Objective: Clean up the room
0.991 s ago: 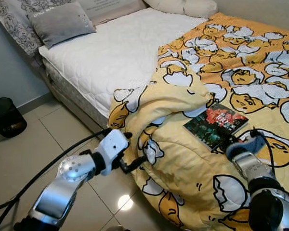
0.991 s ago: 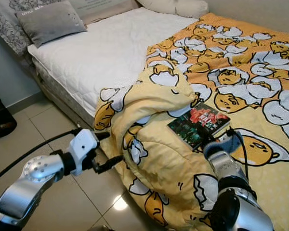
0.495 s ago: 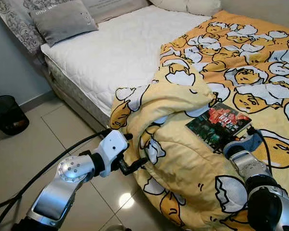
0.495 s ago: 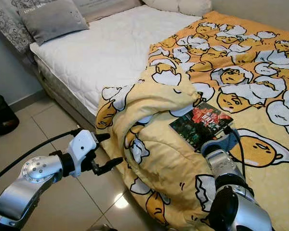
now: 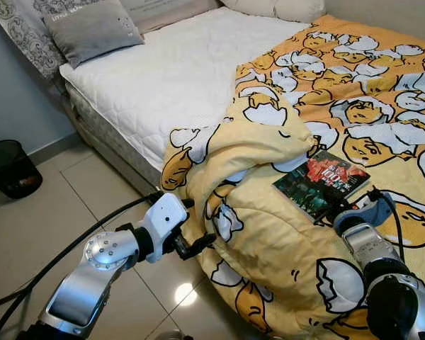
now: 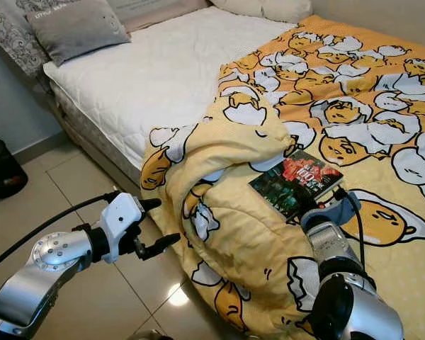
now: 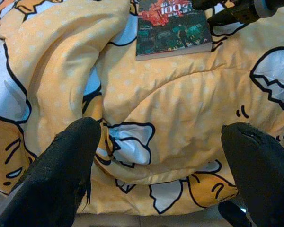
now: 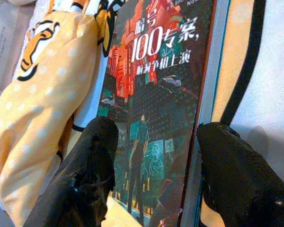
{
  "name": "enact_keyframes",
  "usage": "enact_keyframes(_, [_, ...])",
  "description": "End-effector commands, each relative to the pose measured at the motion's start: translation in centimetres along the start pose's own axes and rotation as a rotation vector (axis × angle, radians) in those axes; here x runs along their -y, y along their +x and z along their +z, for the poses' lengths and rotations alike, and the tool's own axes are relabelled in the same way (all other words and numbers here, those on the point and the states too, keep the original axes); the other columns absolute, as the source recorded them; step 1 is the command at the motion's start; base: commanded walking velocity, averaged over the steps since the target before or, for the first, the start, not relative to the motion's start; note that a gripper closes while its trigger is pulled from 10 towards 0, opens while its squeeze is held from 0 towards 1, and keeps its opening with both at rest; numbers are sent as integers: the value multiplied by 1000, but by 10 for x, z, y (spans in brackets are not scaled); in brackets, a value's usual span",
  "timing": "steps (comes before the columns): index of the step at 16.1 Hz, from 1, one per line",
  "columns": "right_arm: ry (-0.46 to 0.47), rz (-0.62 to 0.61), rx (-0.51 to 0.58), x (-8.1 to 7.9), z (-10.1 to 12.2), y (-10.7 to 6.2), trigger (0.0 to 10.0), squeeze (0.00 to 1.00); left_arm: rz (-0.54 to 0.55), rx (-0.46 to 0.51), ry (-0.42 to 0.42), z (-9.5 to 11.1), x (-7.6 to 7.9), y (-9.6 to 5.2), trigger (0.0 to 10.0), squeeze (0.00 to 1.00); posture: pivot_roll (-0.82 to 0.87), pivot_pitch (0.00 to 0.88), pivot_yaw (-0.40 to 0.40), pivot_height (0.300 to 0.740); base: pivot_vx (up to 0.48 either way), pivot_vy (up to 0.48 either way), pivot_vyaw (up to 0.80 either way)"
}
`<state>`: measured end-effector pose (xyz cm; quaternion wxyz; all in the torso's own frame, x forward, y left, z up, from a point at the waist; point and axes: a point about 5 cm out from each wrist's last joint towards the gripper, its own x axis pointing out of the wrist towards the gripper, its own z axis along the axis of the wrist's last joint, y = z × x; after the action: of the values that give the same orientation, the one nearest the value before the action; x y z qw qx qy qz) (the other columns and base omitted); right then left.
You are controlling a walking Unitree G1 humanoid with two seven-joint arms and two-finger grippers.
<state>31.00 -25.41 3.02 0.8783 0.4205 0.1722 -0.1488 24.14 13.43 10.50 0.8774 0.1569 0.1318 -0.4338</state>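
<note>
**Inspector A:** The room is reading as largely untidied; the yellow egg-print duvet (image 5: 283,234) is lying bunched on the bed (image 5: 177,78), one fold spilling over the bed's edge toward the tiled floor (image 5: 49,212); the book (image 5: 320,183) is sitting on top of the duvet, beside the raised fold. I am judging that nothing is yet put away; book and bedding are both outstanding.

**Inspector B:** Agreed. The right gripper (image 8: 151,189) is sitting at the near end of the book, its fingers spread to about the cover's width; one fingertip is lying over the cover, the other at the spine edge; I am seeing no closed grip, so the book is not yet held. The left gripper (image 7: 161,165) is hovering wide open just off the hanging fold, holding nothing.

**Inspector A:** What are the views telling us separately?

**Inspector B:** The right wrist view is giving the cover in detail: red and green artwork, a large "100" with further characters; the head views are giving the same cover smaller and less sharply. The head views are adding the wider room: a grey pillow (image 5: 92,32) at the head of the bare white mattress, a black bin (image 5: 10,166) on the floor by the wall. The left wrist view is catching the right fingertips (image 7: 217,18) at the book's corner.
</note>
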Motion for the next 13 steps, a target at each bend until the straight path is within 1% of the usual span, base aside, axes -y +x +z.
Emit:
enact_keyframes(1, [-16,-4,-6,-2,-1,1,10000,0,1,5,11,3,1,-2,10000,729,33,39,68,740,0,0,0])
enact_keyframes(3, [-30,-15,-25,0,-5,0,10000,0,5,5,8,3,2,-3,10000,725,36,53,47,740,0,0,0])
enact_keyframes(7, [-81,-90,-54,10,-11,-2,10000,0,11,-4,-14,-1,11,-7,10000,725,32,93,11,740,0,0,0])
enact_keyframes(9, [-72,-110,-48,13,-10,-3,10000,0,16,-8,-23,-3,13,-8,10000,729,33,102,-5,740,0,0,0])
enact_keyframes(10, [-59,-103,-47,12,-10,-3,10000,0,22,-9,-29,-4,15,-9,10000,729,35,105,-11,740,0,0,0])
enact_keyframes(12, [-44,-57,-56,6,-11,-1,10000,0,30,-10,-35,-4,16,-10,10000,729,38,105,-14,740,0,0,0])
enact_keyframes(13, [-25,-14,-57,-2,-12,1,10000,0,33,-11,-33,-4,15,-11,10000,725,39,103,-12,740,0,0,0])
